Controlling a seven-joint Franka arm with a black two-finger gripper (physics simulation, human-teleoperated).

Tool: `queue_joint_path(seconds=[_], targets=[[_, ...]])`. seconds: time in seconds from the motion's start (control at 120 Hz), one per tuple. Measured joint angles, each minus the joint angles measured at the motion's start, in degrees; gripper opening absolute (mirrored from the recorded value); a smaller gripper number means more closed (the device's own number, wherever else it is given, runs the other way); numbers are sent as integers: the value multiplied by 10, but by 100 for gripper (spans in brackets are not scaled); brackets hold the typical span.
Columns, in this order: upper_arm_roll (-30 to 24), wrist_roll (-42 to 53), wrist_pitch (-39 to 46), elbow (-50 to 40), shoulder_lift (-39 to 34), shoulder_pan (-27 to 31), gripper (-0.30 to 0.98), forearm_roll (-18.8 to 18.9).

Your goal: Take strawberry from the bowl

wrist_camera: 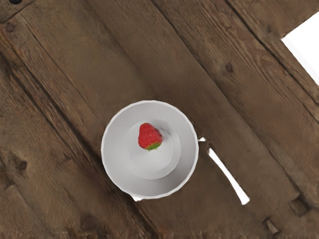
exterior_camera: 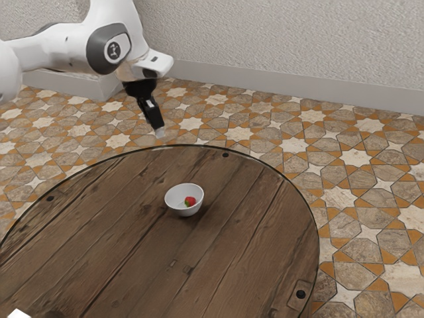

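A white object, cut off at the exterior view's lower left corner, marks the near side of a round, dark plank bench, its edge set with dark studs. Farther in stands a white bowl, upright, with a single strawberry lying inside on its bottom, off centre, red flesh showing beside a green leafy end. Seen from the wrist, a slim white shape runs outward from just beside the bowl's rim, and a white, straight-edged patch lies well apart from the bowl; what either one is cannot be made out. Beyond the bowl, the black end effector hangs in the air, tilted and well apart from the fruit; whether it is open or closed cannot be told. Behind it, a white robot arm reaches in from the exterior view's upper left, over a floor of star-patterned tiles in orange, cream and brown. A pale skirting board and rough, light wall form the backdrop.
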Motion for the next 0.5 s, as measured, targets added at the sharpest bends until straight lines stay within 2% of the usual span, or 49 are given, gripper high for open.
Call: queue_joint_path(seconds=[0.15, 0.267, 0.5], targets=[[1, -65, -45, -1, 1, 0, 62, 4], [5, -107, -58, 3, 48, 0, 65, 4], [6, -148, -3, 17, 153, -1, 67, -7]])
